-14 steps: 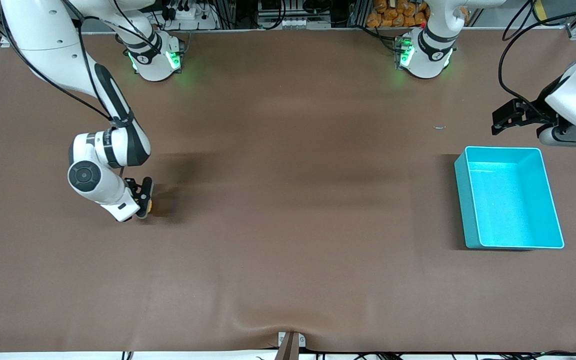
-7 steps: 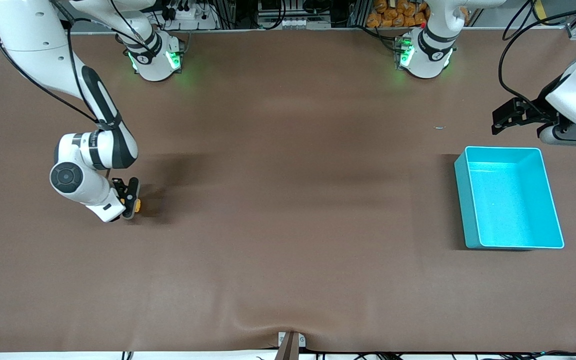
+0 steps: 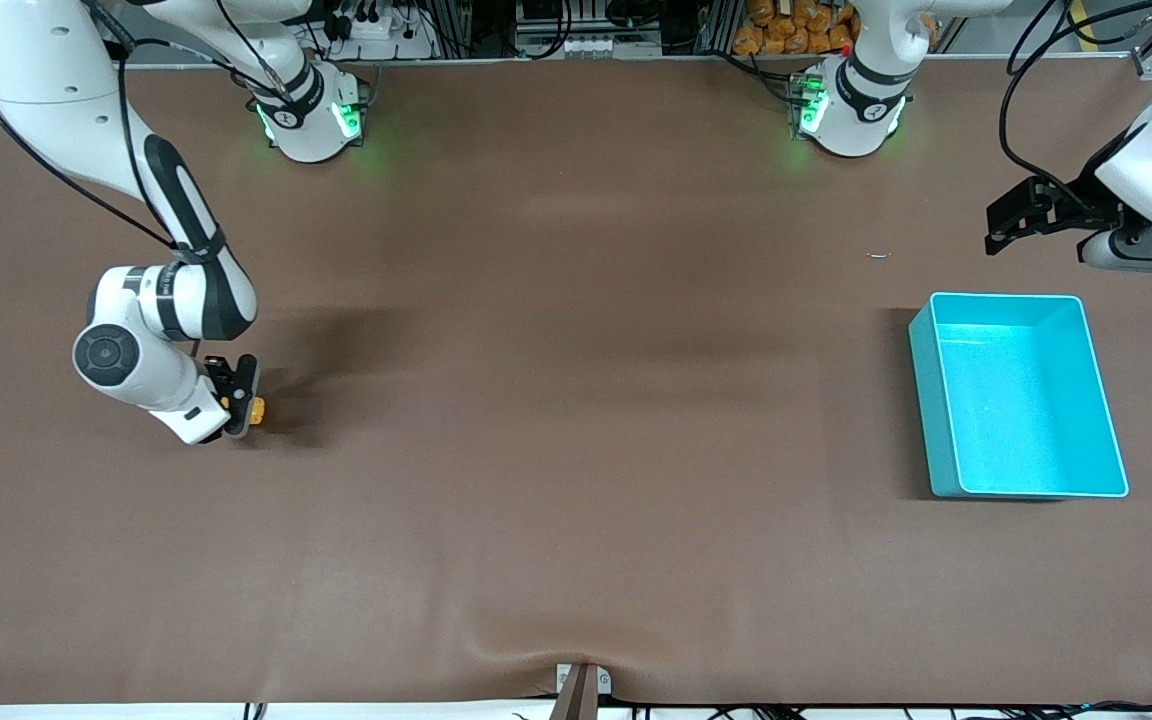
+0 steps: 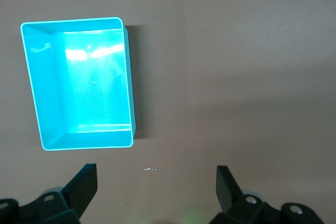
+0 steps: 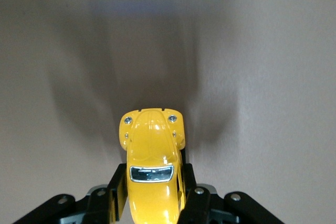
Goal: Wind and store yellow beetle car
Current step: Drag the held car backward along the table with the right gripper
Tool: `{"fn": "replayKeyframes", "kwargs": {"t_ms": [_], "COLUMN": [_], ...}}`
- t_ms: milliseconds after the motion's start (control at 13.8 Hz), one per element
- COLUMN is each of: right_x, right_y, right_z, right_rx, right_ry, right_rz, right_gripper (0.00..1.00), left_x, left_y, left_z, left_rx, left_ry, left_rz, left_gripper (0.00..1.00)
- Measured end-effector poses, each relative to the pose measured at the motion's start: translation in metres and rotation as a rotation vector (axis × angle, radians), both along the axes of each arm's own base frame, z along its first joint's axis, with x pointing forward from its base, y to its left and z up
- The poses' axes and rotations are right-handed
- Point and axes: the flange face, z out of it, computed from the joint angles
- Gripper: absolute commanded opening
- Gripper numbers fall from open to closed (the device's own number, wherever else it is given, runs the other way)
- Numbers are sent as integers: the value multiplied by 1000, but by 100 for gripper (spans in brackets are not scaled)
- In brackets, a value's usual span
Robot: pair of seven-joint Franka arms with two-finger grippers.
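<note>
The yellow beetle car (image 3: pixel 254 410) is held by its sides in my right gripper (image 3: pixel 239 400), low at the brown table surface toward the right arm's end. In the right wrist view the car (image 5: pixel 152 150) points its rounded nose away from the gripper (image 5: pixel 152 192), whose black fingers (image 5: pixel 195 203) press both flanks. My left gripper (image 3: pixel 1011 225) hangs open and empty over bare table beside the teal bin (image 3: pixel 1006 297). In the left wrist view its fingers (image 4: pixel 84 182) stand wide apart, and the bin (image 4: pixel 73 22) has nothing in it.
A tiny pale scrap (image 3: pixel 880 255) lies on the table between the left arm's base and the bin, and shows as a scrap (image 4: pixel 150 169) in the left wrist view too. A metal bracket (image 3: pixel 581 685) sits at the table's near edge.
My right gripper has slid with the car along the table toward the right arm's end. The left gripper has drifted slightly away from the bin.
</note>
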Motion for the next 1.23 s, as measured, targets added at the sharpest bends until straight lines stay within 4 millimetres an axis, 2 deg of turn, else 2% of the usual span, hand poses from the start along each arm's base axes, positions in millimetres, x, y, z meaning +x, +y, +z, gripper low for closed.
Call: {"fn": "replayKeyframes", "kwargs": {"t_ms": [289,723,1228], "right_x": [0,-1,-3], "right_y": [-24,-46,-83], "right_z": [0,0,0], "right_rx": [3,4,5], "right_ry": [0,-5,-11], "right_rz": [3,-14,-35], "right_gripper": [26,27,30], "left_x": [0,0,0], "left_y": [0,1,3], "left_z": [0,0,-1], "left_rx": [0,0,0], "left_ry": [1,2,3], "left_rz": [0,3,5], "left_gripper": [100,100,100]}}
